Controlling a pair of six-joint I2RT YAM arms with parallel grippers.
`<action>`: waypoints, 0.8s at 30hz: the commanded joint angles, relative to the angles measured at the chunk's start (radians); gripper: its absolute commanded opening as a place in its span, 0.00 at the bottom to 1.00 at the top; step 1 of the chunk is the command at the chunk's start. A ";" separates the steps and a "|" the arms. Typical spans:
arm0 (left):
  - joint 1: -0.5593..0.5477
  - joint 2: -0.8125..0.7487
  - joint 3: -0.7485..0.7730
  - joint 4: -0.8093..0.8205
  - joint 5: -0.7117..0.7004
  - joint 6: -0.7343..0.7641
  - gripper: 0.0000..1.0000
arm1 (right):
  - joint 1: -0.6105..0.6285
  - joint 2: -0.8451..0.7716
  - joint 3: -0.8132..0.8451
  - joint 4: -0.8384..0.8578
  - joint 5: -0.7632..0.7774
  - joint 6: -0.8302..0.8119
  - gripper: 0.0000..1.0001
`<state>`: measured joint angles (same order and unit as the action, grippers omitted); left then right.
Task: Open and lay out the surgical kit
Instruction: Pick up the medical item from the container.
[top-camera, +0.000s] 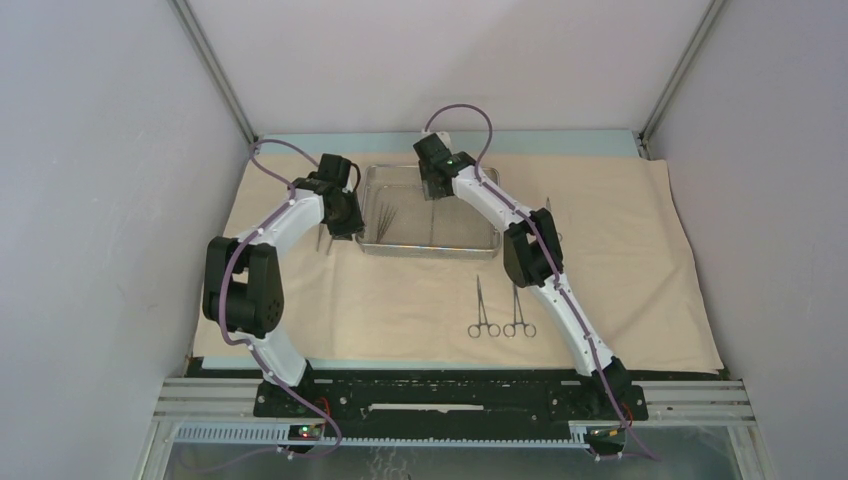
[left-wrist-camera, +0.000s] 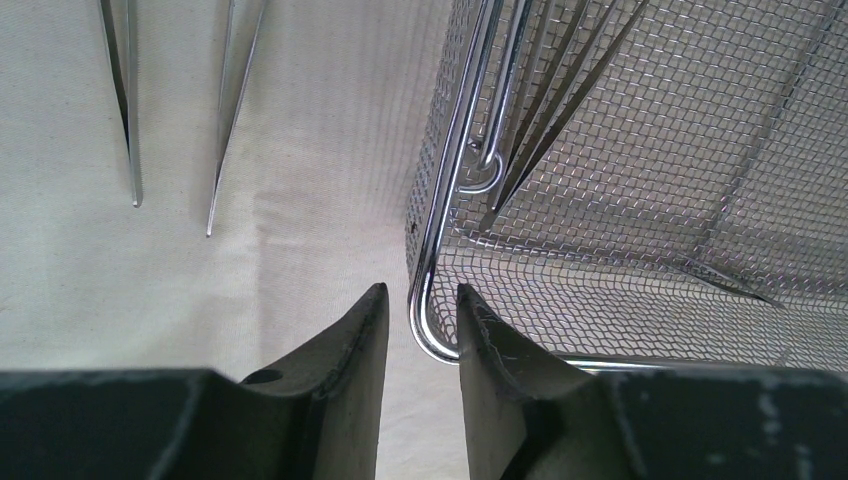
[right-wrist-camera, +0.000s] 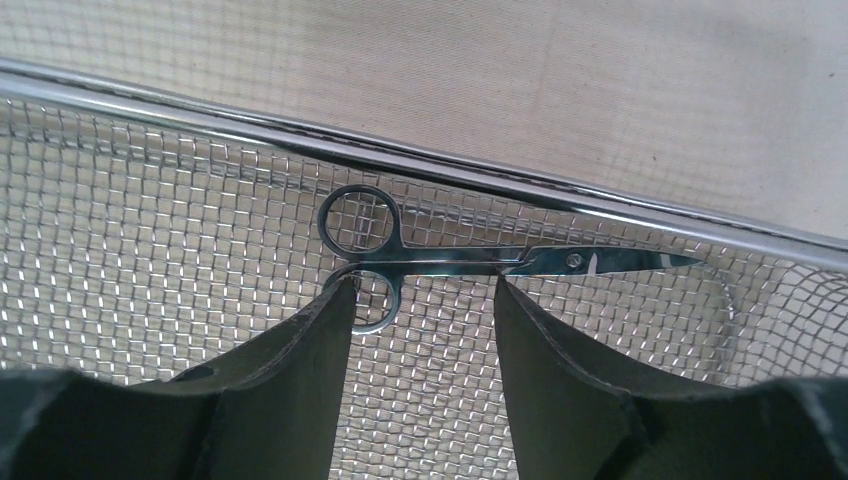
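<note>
The beige cloth (top-camera: 400, 300) lies spread over the table. The steel mesh tray (top-camera: 440, 249) stands at its back centre. My left gripper (top-camera: 343, 226) is at the tray's near left corner. In the left wrist view it (left-wrist-camera: 420, 290) is open, with the tray's rim corner (left-wrist-camera: 432, 320) between the fingers. My right gripper (top-camera: 437, 187) is over the tray's far side, open and empty. In the right wrist view its fingertips (right-wrist-camera: 422, 288) straddle the shank of small scissors (right-wrist-camera: 470, 262) lying on the mesh by the tray wall (right-wrist-camera: 420, 160). Several slim tools (left-wrist-camera: 560, 90) lie in the tray.
Two ring-handled forceps (top-camera: 483, 310) (top-camera: 518, 310) lie side by side on the cloth in front of the tray. Two tweezers (left-wrist-camera: 125, 100) (left-wrist-camera: 235, 100) lie on the cloth left of the tray. More steel tools (top-camera: 551, 215) lie right of the tray, partly behind my right arm.
</note>
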<state>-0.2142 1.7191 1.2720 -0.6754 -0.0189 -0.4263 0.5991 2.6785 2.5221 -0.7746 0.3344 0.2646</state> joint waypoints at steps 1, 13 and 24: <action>-0.007 -0.004 0.052 0.007 0.011 0.003 0.36 | 0.016 0.027 0.022 -0.090 -0.001 -0.114 0.61; -0.006 0.002 0.039 0.014 0.011 -0.037 0.35 | 0.012 -0.154 -0.220 -0.084 -0.038 -0.088 0.51; -0.007 0.026 0.041 0.020 0.009 -0.067 0.24 | 0.025 -0.232 -0.313 -0.046 -0.106 -0.104 0.51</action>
<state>-0.2142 1.7306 1.2720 -0.6720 -0.0154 -0.4690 0.6064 2.5088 2.2387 -0.7555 0.2817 0.1864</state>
